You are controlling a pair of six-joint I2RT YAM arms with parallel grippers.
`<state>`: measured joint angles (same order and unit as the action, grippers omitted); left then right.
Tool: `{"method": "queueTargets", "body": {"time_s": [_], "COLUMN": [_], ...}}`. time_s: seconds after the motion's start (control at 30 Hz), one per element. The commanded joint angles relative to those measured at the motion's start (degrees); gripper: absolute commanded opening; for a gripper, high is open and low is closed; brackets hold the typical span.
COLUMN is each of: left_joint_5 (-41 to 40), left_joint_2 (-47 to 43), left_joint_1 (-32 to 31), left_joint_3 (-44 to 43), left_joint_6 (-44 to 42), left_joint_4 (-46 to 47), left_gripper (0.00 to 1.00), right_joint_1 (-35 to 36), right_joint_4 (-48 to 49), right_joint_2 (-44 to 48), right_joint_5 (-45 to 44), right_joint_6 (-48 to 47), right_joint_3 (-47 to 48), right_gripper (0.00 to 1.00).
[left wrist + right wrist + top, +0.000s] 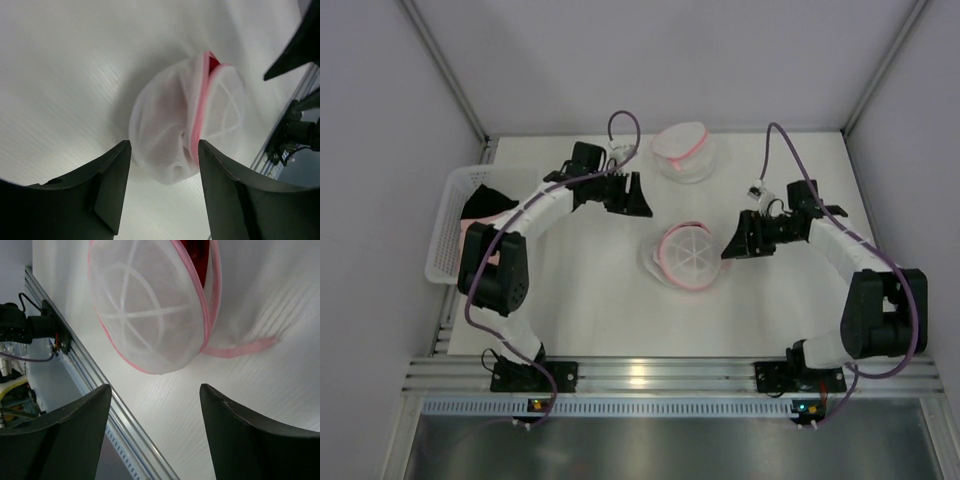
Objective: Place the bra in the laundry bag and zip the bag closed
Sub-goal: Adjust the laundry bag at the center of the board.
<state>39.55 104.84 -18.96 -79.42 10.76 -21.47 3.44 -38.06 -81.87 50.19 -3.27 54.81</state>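
Both jaws released and empty beside pink-trimmed mesh laundry bag (683, 256); opening unzipped, red bra (197, 260) liable to slip out if nudged.

White plastic basket (442, 240) is set at the left edge of the counter (590, 310), with a black garment (485, 200) held in it. A second pink-trimmed mesh pouch (682, 152) is seen at back centre. Aluminium rail (650, 372) is run along the near edge.

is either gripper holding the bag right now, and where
Nothing is held: the left gripper and right gripper are both open, and the bag lies loose between them.
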Motion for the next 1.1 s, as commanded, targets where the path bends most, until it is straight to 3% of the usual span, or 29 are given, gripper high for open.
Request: {"method": "queueTargets", "body": {"time_s": [0.0, 0.33, 0.47, 0.67, 0.77, 0.93, 1.0, 1.03, 1.07], "left_joint_5": [3.9, 6.1, 5.0, 5.8, 6.2, 7.2, 7.6, 7.8, 8.3], "left_joint_2": [-6.7, -11.0, -8.7, -5.8, -4.0, -3.2, -3.3, -3.6, -3.7], "left_joint_1": [-3.0, -8.8, -10.2, -11.1, -11.4, -11.3, -11.2, -11.1, -10.9], "left_joint_3": [4.1, 14.7, 14.0, 10.9, 9.8, 8.1, 7.4, 7.0, 6.7], "left_joint_6": [-1.2, 2.9, 4.2, 4.9, 5.8, 6.4, 6.4, 6.5, 6.6], "left_joint_4": [-0.1, -0.1, -0.1, -0.1, -0.1, -0.1, -0.1, -0.1, -0.1], "left_gripper": [0.62, 0.62, 0.58, 0.54, 0.46, 0.21, 0.14, 0.05, 0.02], "right_joint_1": [0.2, 2.0, 2.8, 3.5, 3.8, 3.9, 3.9, 3.9, 3.9], "right_joint_4": [5.7, 16.4, 17.7, 18.6, 18.6, 18.2, 17.1, 16.4, 15.7], "right_joint_2": [-2.3, -10.4, -12.4, -11.9, -11.7, -11.0, -10.9, -10.9, -10.9], "right_joint_5": [0.0, 1.7, 3.4, 4.1, 4.8, 5.3, 5.2, 5.0, 4.7], "right_joint_6": [2.3, 8.1, 9.9, 10.8, 11.4, 11.1, 10.1, 9.6, 8.9], "right_joint_3": [-2.8, -1.1, -1.1, -1.3, -1.4, -1.7, -1.7, -1.6, -1.5], "right_gripper": [0.72, 0.69, 0.60, 0.58, 0.58, 0.59, 0.61, 0.65, 0.67]}}
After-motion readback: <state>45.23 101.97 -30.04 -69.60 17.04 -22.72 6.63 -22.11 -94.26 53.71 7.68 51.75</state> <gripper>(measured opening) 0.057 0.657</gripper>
